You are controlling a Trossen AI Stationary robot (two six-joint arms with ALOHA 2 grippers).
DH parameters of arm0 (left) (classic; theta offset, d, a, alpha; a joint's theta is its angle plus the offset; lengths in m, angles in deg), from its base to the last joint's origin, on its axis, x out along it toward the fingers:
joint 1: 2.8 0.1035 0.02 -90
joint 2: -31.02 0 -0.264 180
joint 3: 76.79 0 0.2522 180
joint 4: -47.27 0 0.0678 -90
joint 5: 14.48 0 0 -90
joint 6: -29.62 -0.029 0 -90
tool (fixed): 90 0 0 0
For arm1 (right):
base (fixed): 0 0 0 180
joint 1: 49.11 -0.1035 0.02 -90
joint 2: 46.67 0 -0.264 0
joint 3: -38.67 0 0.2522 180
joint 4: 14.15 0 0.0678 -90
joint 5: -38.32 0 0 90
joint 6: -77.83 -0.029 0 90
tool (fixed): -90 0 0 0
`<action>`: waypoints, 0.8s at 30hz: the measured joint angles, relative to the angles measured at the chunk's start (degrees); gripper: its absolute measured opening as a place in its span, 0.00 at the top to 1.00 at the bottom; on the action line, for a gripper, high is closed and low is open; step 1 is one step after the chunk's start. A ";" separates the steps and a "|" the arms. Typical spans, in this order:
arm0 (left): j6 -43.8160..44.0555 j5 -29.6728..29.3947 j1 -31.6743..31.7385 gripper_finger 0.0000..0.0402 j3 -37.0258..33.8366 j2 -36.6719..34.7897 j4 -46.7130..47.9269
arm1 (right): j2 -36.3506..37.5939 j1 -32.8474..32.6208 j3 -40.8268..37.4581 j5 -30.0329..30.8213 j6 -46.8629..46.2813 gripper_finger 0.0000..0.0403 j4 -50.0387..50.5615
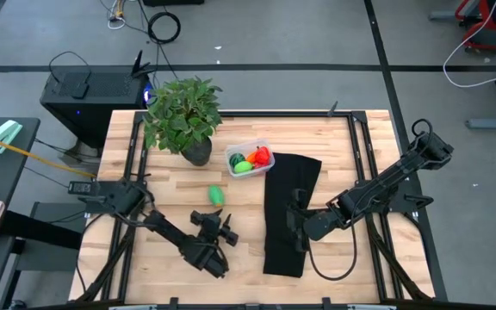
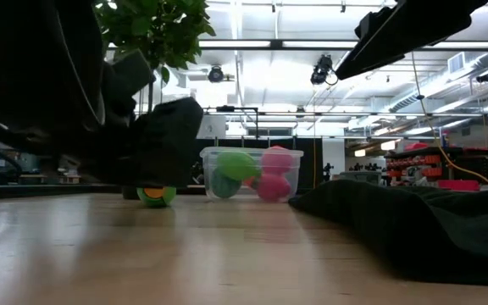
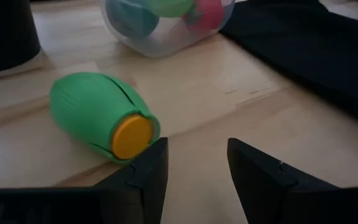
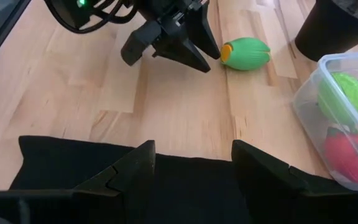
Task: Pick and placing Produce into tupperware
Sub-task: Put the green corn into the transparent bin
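A light green toy with an orange end [image 1: 217, 195] [image 3: 98, 115] [image 4: 246, 53] [image 2: 156, 196] lies on its side on the wooden table, on the near side of the tupperware. The clear tupperware [image 1: 249, 158] [image 2: 248, 174] [image 4: 337, 118] stands beside the plant pot and holds green, red and orange produce. My left gripper [image 1: 216, 215] [image 3: 197, 155] [image 4: 207, 59] is open and low over the table, just on the near side of the green toy's orange end. My right gripper [image 1: 295, 220] [image 4: 191, 162] is open above a black cloth. My left gripper has one fingertip [image 3: 157, 152] right beside the green toy's orange end [image 3: 132, 137]. Whether it touches that end, I cannot tell. The toy lies on the table, outside the gap between the fingers.
A leafy potted plant [image 1: 183, 116] stands at the table's far left, its dark pot [image 4: 340, 25] next to the tub. The black cloth [image 1: 291, 211] [image 2: 413, 220] lies spread over the table's right middle. Bare wood [image 1: 162, 185] shows to the left of the green toy.
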 joint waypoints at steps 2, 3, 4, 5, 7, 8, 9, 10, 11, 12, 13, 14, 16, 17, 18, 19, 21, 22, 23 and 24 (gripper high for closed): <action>0.21 -0.01 0.31 0.57 0.00 0.41 0.21 | 0.00 0.04 0.00 0.01 0.00 0.45 0.00; 0.11 -0.09 0.48 0.57 0.01 0.67 0.24 | 0.00 0.04 0.00 0.01 -0.03 0.45 0.00; -0.09 -0.15 0.69 0.57 0.02 0.96 0.21 | 0.00 0.02 0.00 0.01 -0.08 0.45 -0.01; -0.18 -0.14 0.90 0.57 0.02 1.25 0.24 | 0.00 0.02 0.00 -0.01 -0.15 0.45 -0.02; -0.71 -0.53 1.36 0.57 0.02 1.70 0.22 | 0.00 0.02 0.00 0.01 -0.19 0.45 -0.31; -0.79 -0.55 1.66 0.57 0.02 1.98 0.22 | 0.00 0.01 0.00 0.01 -0.39 0.45 -0.43; -0.89 -0.60 1.96 0.57 0.02 2.34 0.24 | 0.00 -0.07 0.00 0.01 -0.58 0.45 -0.40; -0.87 -0.61 2.23 0.57 0.02 2.77 0.19 | 0.00 -0.10 0.00 0.00 -0.69 0.45 -0.42; -0.81 -0.56 2.55 0.57 0.02 3.18 0.12 | 0.00 -0.11 0.00 -0.01 -1.02 0.45 -0.43; -0.80 -0.51 2.83 0.57 0.02 3.53 -0.06 | 0.00 -0.12 0.00 -0.01 -1.29 0.45 -0.40; -0.79 -0.44 3.04 0.57 0.02 3.77 -0.11 | 0.00 -0.13 0.00 -0.03 -1.54 0.45 -0.42; -0.78 -0.43 3.19 0.57 0.02 3.98 -0.22 | 0.00 -0.11 0.00 -0.01 -1.67 0.45 -0.42; -0.75 -0.49 3.48 0.57 0.02 4.55 -0.57 | -0.02 -0.13 0.00 -0.01 -1.73 0.45 -0.42; -0.71 -0.60 3.48 0.57 0.02 4.61 -0.54 | 0.00 -0.13 0.00 -0.01 -1.75 0.45 -0.46; -0.75 -0.54 3.51 0.57 0.02 4.61 -0.57 | 0.00 -0.15 0.00 -0.03 -1.86 0.45 -0.44; -0.82 -0.60 3.55 0.57 0.02 4.61 -0.54 | 0.00 -0.15 0.00 -0.02 -2.02 0.45 -0.44; -0.87 -0.55 3.72 0.57 0.02 4.61 -0.49 | 0.00 -0.13 0.00 -0.01 -2.16 0.45 -0.44; -0.87 -0.61 3.77 0.57 0.02 4.61 -0.39 | 0.00 -0.13 0.00 -0.01 -2.16 0.45 -0.44; -0.85 -0.62 3.86 0.57 0.02 4.61 -0.32 | 0.00 -0.15 0.00 -0.01 -2.16 0.45 -0.44; -0.84 -0.63 4.00 0.57 0.02 4.61 -0.32 | 0.00 -0.15 0.00 -0.03 -2.16 0.45 -0.46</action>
